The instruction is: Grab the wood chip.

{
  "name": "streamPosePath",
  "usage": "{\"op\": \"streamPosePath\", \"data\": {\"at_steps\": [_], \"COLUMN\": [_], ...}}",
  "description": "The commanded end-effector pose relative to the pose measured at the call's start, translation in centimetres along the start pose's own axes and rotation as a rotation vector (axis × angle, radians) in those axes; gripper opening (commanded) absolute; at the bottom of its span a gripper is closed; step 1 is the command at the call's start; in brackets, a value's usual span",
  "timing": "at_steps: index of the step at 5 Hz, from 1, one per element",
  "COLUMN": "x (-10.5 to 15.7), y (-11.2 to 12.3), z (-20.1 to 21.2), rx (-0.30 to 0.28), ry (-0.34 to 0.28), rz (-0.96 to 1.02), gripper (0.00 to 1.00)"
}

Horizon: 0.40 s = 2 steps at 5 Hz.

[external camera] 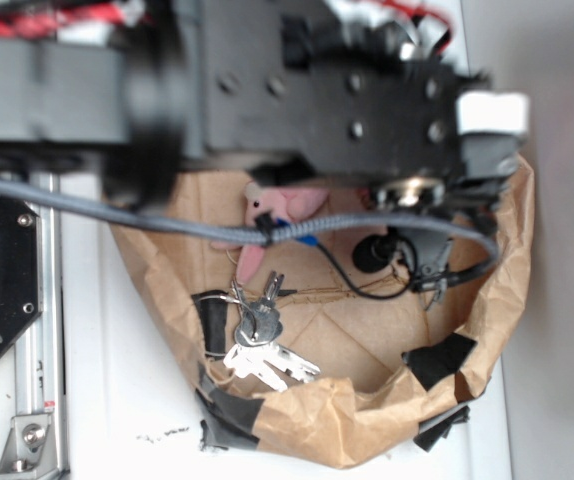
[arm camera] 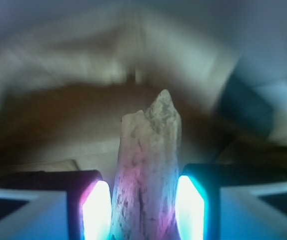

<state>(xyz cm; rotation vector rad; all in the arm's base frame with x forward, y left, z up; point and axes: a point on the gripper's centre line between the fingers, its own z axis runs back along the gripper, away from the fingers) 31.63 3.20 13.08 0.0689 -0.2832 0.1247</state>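
- exterior: keys (external camera: 258,340) on floor of brown paper nest (external camera: 487,300), left side
- pink plush toy (external camera: 272,212) just above keys, partly under arm
- wrist: hand (arm camera: 143,207) clamped on wood chip (arm camera: 151,165), jagged tip sticking up between glowing pads (arm camera: 96,210)

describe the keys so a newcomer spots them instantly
Look in the brown paper nest under the robot arm. The keys lie on its floor toward the front left, just below the pink plush. They are the only shiny metal there: a silver bunch on a ring, unlike the soft toy and black tape patches.
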Motion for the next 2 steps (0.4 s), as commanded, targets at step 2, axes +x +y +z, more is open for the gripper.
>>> {"op": "streamPosePath", "data": {"at_steps": [2], "x": [1.3], "y": [-3.3], "z": [2.2], "rx": [0.009], "ry": [0.082], "rz": [-0.174], "gripper": [0.0]}}
